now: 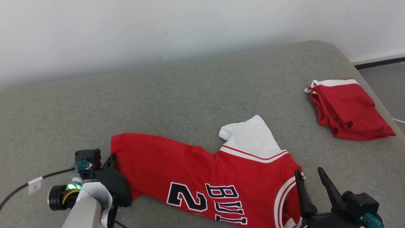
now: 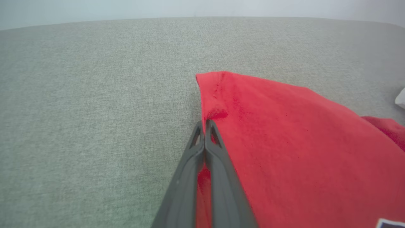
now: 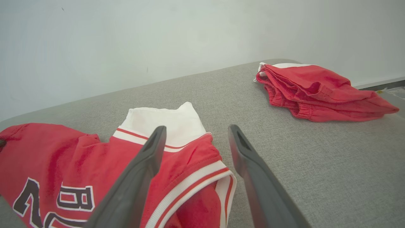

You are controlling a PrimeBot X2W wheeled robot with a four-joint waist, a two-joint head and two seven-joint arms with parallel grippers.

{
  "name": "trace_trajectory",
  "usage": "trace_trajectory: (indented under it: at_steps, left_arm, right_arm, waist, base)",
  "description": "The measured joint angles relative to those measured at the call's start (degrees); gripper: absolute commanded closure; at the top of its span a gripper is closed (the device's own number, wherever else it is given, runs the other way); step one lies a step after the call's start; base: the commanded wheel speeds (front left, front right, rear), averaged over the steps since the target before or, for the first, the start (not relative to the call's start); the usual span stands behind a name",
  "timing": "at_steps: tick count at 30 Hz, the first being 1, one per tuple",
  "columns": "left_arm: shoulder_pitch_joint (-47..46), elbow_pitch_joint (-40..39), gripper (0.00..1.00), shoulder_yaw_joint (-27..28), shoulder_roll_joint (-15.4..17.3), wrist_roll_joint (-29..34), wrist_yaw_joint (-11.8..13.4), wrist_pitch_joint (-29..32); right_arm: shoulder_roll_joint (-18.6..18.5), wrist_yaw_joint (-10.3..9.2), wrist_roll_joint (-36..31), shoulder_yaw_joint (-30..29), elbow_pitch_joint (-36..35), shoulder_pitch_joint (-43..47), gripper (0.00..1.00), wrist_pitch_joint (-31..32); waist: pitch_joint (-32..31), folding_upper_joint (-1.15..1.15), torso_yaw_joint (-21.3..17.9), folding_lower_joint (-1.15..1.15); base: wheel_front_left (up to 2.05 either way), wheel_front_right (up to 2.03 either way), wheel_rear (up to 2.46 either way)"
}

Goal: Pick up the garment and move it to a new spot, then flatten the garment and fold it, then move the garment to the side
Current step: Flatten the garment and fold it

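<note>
The left jaws are pressed together on the left edge of the jersey [image 1: 196, 164]. In the left wrist view the two dark fingers [image 2: 221, 171] meet at their tips right at the hem, a strip of red cloth shows between them lower down, and a small pucker sits in the fabric just past the tips. The head view gives no such detail: there the dark fingertips just show past the wrist housing, which sits against the jersey's left edge, with a black cable [image 1: 19, 186] trailing away from it.

The right jaws stand wide apart, holding nothing. In the right wrist view one finger [image 3: 133, 183] hangs over the striped armhole trim and the other over bare bench [image 1: 190, 88] just beside it.

The jersey lies spread on the bench between the two jaws. Its white sleeve [image 1: 250, 136] points away from the right jaws, and the dark lettering [image 1: 221, 202] lies between the two jaws, nearer the right. A red bundle [image 1: 348, 110] with white trim lies well beyond the right jaws, to their right near the bench's rounded corner. The right wrist view shows its stacked folds and a gathered band.
</note>
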Motion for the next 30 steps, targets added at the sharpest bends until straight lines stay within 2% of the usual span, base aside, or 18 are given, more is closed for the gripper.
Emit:
trace_trajectory:
  at_steps: [4,7,12,15,20,27,28,29,30]
  left_arm:
    - [2.7,-4.4,1.0,-0.1,-0.9,-1.2,-0.8,-2.1]
    - [7.2,-10.6,1.0,-0.2,-1.8,-3.8,-1.9,-1.5]
    - [21.1,-26.8,1.0,-1.5,-2.7,-12.4,-3.1,5.4]
    - [30.5,-36.3,1.0,-2.8,-1.6,-14.1,-3.0,11.8]
    - [39.3,-46.2,1.0,-3.0,0.6,-14.9,0.3,19.1]
    - [41.7,-47.8,1.0,-3.6,2.8,-11.5,3.8,22.2]
    - [41.7,-47.7,0.88,-3.7,2.9,-11.3,4.0,22.3]
    - [41.7,-47.7,0.0,-3.8,2.8,-11.1,4.1,22.0]
    - [41.7,-47.5,0.0,-3.9,2.8,-11.0,4.4,22.1]
  right_arm:
    - [0.0,0.0,0.0,-0.2,-0.4,0.7,0.0,0.4]
    - [0.0,0.0,0.0,-0.8,-1.0,1.2,0.0,0.5]
    - [0.0,0.0,0.0,-2.0,-1.6,2.1,0.0,0.8]
    - [0.1,0.0,0.0,-2.6,-1.8,2.4,0.0,0.7]
    - [0.3,0.0,0.0,-2.6,-1.6,2.3,0.0,0.9]
    - [0.4,0.0,-0.2,-1.9,-1.2,1.5,0.0,1.0]
    - [0.4,0.0,-0.2,-1.8,-1.1,1.5,0.0,1.0]
    - [0.4,0.0,-0.2,-1.8,-1.1,1.5,0.0,1.0]
    - [0.4,0.0,-0.2,-1.7,-1.0,1.4,0.0,1.0]
  waist:
    - [-0.8,0.0,1.4,0.0]
    - [-1.2,0.0,2.6,0.0]
    - [-1.1,0.0,4.3,0.0]
    - [-0.7,0.0,5.3,0.0]
    - [-0.1,0.0,6.8,0.0]
    - [-0.1,0.0,7.7,0.0]
    - [-0.1,0.0,7.7,0.0]
    - [-0.2,0.0,7.7,0.0]
    - [-0.2,0.0,7.6,0.0]
  base:
    - [0.0,0.0,0.0]
    - [0.0,0.0,0.0]
    - [0.0,0.0,0.0]
    - [0.0,0.0,0.0]
    - [0.0,0.0,0.0]
    - [0.0,0.0,0.0]
    - [0.0,0.0,0.0]
    - [0.0,0.0,0.0]
    - [0.0,0.0,0.0]
